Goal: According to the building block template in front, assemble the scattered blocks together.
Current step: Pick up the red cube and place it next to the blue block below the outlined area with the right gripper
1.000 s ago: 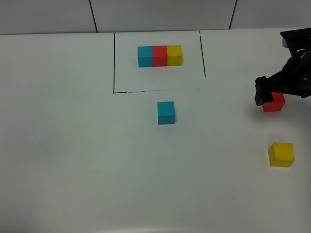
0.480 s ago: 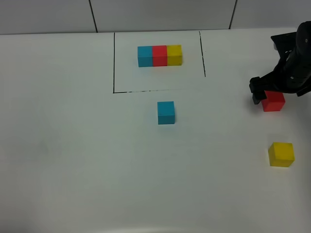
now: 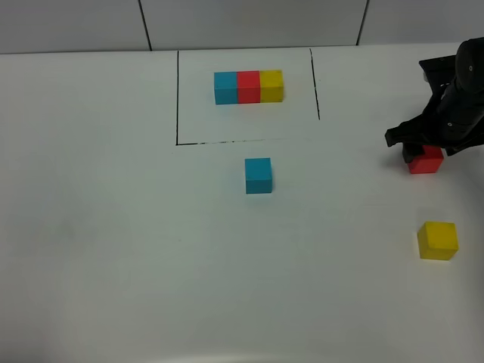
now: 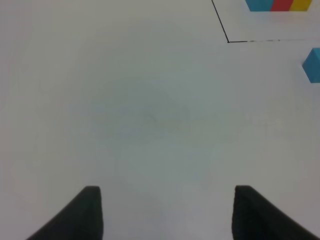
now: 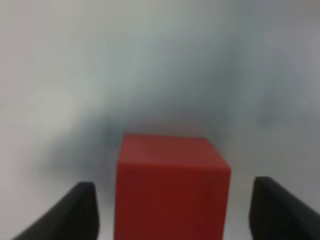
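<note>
The template, a blue-red-yellow row of joined cubes, sits inside a black drawn outline at the back; its edge shows in the left wrist view. The loose blue cube lies just in front of the outline and shows in the left wrist view. The loose red cube lies at the far right, under my right gripper. In the right wrist view the red cube sits between the open fingers with gaps on both sides. The yellow cube lies nearer the front right. My left gripper is open over bare table.
The white table ends at a grey tiled wall at the back. The black outline is only a drawn line on the surface.
My right gripper has turned and shifted over the red cube, now straddling it. The cubes have not moved. The left arm stays out of the exterior view.
</note>
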`<state>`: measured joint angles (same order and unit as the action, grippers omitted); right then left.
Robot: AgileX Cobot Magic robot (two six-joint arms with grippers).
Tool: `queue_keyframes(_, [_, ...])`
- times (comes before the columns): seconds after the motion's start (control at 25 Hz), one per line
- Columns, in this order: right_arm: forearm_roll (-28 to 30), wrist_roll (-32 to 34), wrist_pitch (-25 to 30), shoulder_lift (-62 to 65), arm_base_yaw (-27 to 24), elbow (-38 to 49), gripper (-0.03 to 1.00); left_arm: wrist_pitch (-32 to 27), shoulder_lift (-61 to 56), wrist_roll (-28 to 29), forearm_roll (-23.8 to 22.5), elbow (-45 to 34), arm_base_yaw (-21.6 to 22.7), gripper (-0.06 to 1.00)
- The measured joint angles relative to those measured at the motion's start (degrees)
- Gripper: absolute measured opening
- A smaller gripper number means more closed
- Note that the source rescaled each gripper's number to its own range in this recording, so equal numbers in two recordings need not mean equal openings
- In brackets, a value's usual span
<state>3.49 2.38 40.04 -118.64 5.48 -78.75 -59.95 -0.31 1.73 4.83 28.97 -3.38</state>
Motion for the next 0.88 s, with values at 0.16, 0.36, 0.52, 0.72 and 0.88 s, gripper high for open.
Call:
queue_keyframes(0.16, [-1.78, -1.14, 1.50, 0.00, 0.00, -0.21, 0.02, 0.00, 0.00, 0.00, 0.00, 0.00, 0.00, 0.26])
queue_keyframes(0.36, [-2.96, -8.03, 8.32, -0.11, 0.65, -4.09, 0.02, 0.00, 0.00, 0.00, 0.00, 0.00, 0.00, 0.26])
queue_keyframes(0.52, [-2.85, -20.37, 20.07, 1.08, 5.62, -8.93, 0.02, 0.00, 0.00, 0.00, 0.00, 0.00, 0.00, 0.26])
queue_keyframes(0.72, [-3.49, -37.77, 24.29, 1.58, 14.46, -10.91, 0.02, 0.00, 0.00, 0.00, 0.00, 0.00, 0.00, 0.26])
queue_keyframes(0.88, [-3.49, -51.33, 21.68, 1.48, 19.80, -10.91, 0.02, 0.00, 0.00, 0.00, 0.00, 0.00, 0.00, 0.26])
